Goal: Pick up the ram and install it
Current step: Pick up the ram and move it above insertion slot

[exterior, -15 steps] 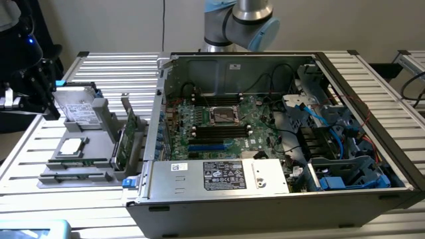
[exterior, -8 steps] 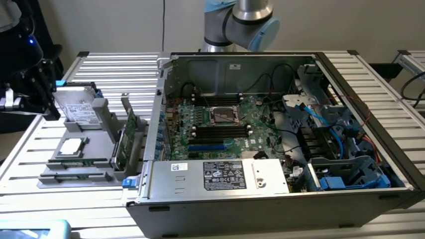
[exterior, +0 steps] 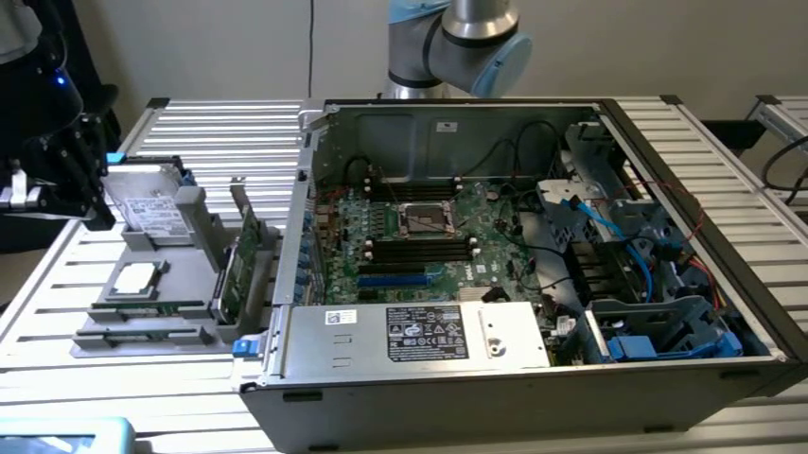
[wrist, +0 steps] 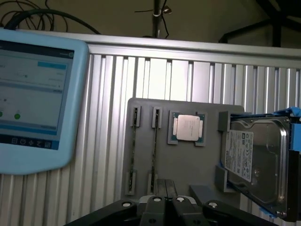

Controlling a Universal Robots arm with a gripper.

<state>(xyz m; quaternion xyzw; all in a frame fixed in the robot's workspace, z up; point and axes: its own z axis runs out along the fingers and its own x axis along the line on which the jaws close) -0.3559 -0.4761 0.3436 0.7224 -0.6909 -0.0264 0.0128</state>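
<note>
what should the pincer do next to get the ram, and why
Probably open the pincer: it is shut, holds nothing, and hangs apart from the two ram sticks, which stand on edge in the gray tray.

The grey metal robot arm with light-blue plastic caps (exterior: 457,43) stands at the far side in the exterior view, and its thick round joints are bent. Its dark wrist part (exterior: 57,161) hangs at the exterior view's left edge and is tilted a little. In the wrist view, the black two-finger gripper (wrist: 165,184) points forward from its wide black base. The two straight black fingers (wrist: 158,190) are pressed together, side against side, with no gap between them.
</note>
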